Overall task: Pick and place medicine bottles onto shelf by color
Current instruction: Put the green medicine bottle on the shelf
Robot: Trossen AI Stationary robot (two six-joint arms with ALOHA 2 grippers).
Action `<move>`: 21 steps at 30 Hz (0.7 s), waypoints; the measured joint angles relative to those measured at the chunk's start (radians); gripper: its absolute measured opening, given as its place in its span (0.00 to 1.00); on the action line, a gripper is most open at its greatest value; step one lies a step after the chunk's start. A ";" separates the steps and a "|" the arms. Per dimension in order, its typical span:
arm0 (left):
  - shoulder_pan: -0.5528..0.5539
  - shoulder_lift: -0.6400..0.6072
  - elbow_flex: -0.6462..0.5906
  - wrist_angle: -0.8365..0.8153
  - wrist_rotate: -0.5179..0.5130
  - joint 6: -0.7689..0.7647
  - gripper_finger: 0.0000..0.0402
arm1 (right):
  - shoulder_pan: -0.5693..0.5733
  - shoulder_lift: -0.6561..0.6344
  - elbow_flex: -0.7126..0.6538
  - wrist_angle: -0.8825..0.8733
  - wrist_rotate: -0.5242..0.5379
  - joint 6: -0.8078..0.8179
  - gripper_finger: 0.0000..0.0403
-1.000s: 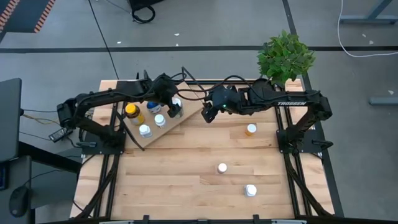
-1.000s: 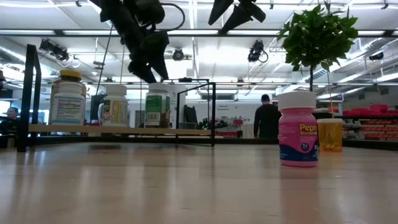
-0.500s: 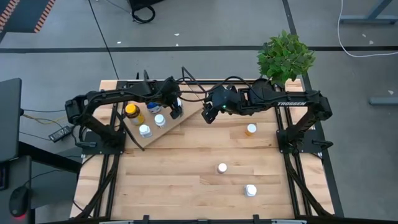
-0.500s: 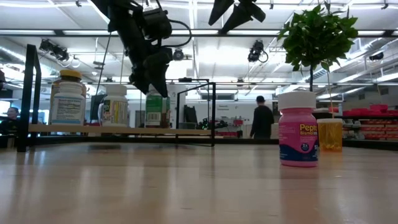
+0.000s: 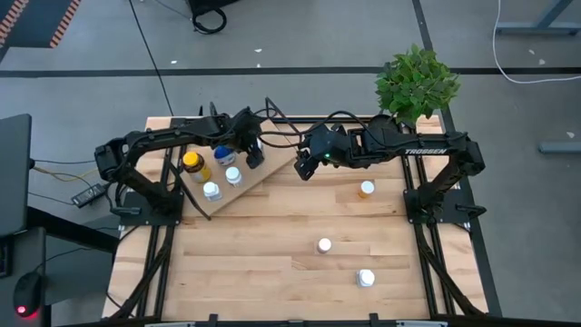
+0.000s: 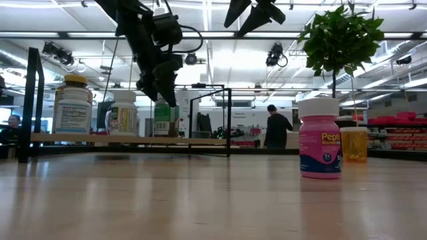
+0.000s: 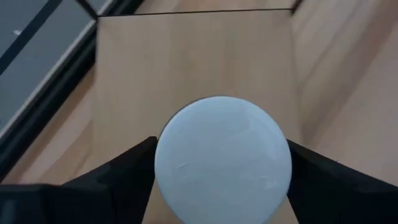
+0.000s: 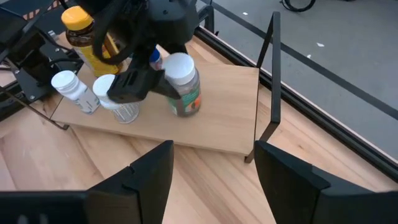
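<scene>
My left gripper (image 5: pixel 253 154) is over the light-wood shelf (image 5: pixel 272 177), open around a white-capped bottle with a green label (image 8: pixel 184 84). Also standing on the shelf are a yellow-capped amber bottle (image 5: pixel 193 166), a blue one (image 5: pixel 222 154) and two white-capped ones (image 5: pixel 233 174) (image 5: pixel 211 191). On the table stand an orange bottle (image 5: pixel 366 189), a small white-capped one (image 5: pixel 324 245) and a pink one with a white cap (image 6: pixel 320 140). My right gripper (image 5: pixel 302 168) hovers open beside the shelf's right end. My left gripper (image 7: pixel 222 168) straddles the green-label bottle at its white cap (image 7: pixel 224 155), one finger (image 7: pixel 124 174) on each side. The fingers come from above, slanting down. The bottle is upright, and its base (image 8: pixel 186 112) seems to rest on the shelf board.
A potted green plant (image 5: pixel 416 84) stands at the table's far right corner. The shelf's black wire frame (image 8: pixel 273 74) rises at its right end, close to my right gripper. Bare tabletop lies between the shelf and the loose bottles.
My left gripper has come down a little over the shelf and shifted slightly toward the table's left, and the green-label bottle has stayed on the shelf. The right arm has kept still.
</scene>
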 joint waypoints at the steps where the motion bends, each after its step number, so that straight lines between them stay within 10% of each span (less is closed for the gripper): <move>1: 0.009 0.000 0.000 0.000 -0.001 0.000 0.74 | 0.000 0.000 0.000 0.000 0.000 0.000 0.57; 21: 0.189 0.000 0.000 0.003 0.048 0.130 0.78 | 0.000 0.000 0.000 -0.001 0.000 0.000 0.57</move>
